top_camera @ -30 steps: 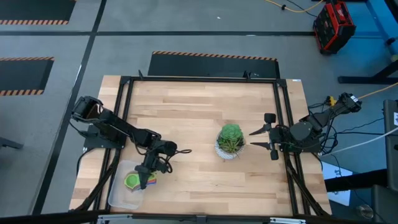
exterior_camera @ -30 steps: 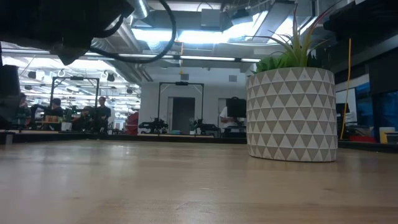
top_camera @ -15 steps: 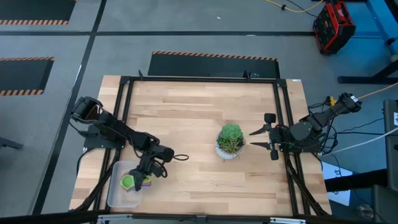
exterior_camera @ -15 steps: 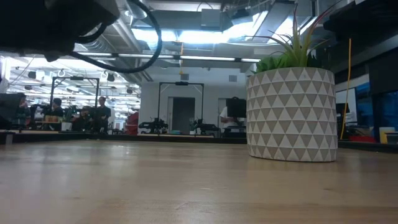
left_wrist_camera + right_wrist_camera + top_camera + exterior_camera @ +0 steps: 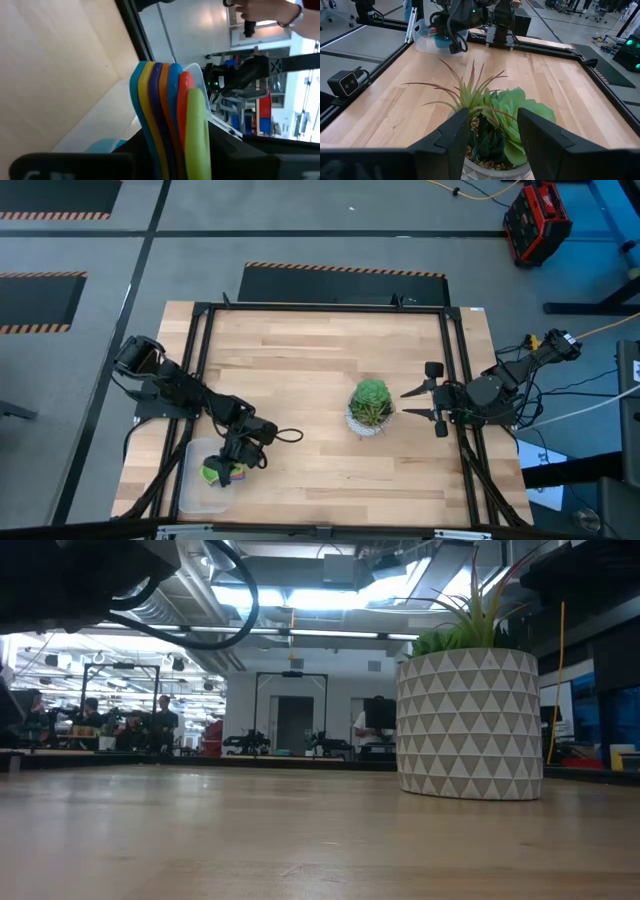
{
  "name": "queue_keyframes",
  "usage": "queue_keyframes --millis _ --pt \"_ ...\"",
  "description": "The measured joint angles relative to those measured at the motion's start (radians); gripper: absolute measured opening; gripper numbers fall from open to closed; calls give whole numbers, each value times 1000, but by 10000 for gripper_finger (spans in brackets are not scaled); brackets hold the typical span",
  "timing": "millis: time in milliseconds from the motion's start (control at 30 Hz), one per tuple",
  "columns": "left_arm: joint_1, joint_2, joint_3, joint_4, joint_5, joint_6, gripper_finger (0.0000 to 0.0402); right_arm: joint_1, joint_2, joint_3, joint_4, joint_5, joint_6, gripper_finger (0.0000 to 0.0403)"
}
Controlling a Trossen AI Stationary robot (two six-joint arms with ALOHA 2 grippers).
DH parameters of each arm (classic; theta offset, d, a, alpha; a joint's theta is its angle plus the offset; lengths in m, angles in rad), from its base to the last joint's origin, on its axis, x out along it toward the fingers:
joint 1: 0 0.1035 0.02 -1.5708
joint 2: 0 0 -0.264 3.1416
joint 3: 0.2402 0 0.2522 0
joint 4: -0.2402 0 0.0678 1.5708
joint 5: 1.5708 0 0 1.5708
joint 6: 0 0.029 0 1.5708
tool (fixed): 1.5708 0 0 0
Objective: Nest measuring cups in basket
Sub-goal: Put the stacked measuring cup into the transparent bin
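Left tool lowering the nested cups into the basket.

The left tool [image 5: 232, 465] is gripping the fanned handles of the stacked yellow, orange, blue, red and green plastic measuring cups [image 5: 167, 107] over the clear rectangular plastic basket [image 5: 190, 492], well apart from the green potted plant in its white patterned pot [image 5: 371, 406]. The right tool [image 5: 425, 405] is waiting partly open and empty just beside that plant. If released tilted, I judge the stack might spill apart. The left wrist view is showing the handles; the low view is missing the basket.
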Motion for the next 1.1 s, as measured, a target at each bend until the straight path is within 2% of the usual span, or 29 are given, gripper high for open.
queue_keyframes --millis 400,1100 --pt "-4 0 1 3 -94 -23 95 0 0 0 0 0 0 173" --pt "-3 0 1 11 -92 -40 96 0 0 0 0 0 0 173"
